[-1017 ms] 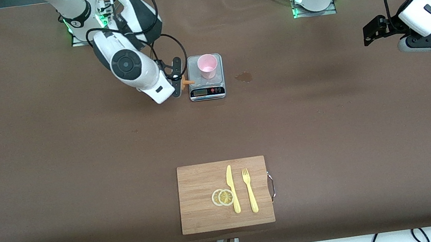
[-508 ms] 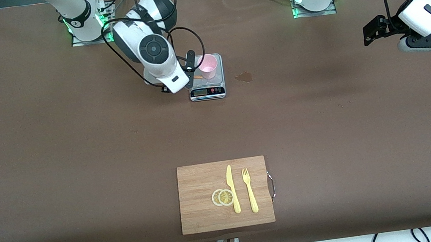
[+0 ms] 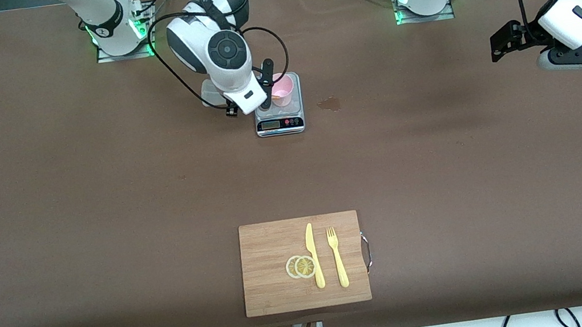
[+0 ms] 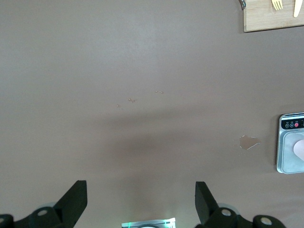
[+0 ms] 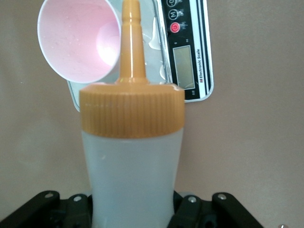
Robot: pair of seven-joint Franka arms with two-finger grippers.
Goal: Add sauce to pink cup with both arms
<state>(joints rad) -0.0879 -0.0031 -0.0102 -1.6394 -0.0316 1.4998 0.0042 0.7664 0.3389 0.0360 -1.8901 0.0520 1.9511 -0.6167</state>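
The pink cup (image 3: 283, 88) stands on a grey kitchen scale (image 3: 280, 123) near the right arm's base. My right gripper (image 3: 264, 93) is shut on the sauce bottle (image 5: 133, 175) and holds it tilted over the scale. The bottle's orange nozzle (image 5: 130, 42) points at the rim of the cup (image 5: 78, 40). In the front view the wrist hides most of the bottle. My left gripper (image 3: 498, 43) is open and empty, up over the left arm's end of the table, where that arm waits. Its wrist view shows its spread fingers (image 4: 71, 199).
A small wet stain (image 3: 329, 103) lies on the brown table beside the scale. A wooden cutting board (image 3: 268, 282) with a yellow knife, a yellow fork and two lemon slices lies near the front edge.
My right gripper has carried the bottle from beside the scale to over it, bringing the nozzle up to the cup. The left arm has not moved.
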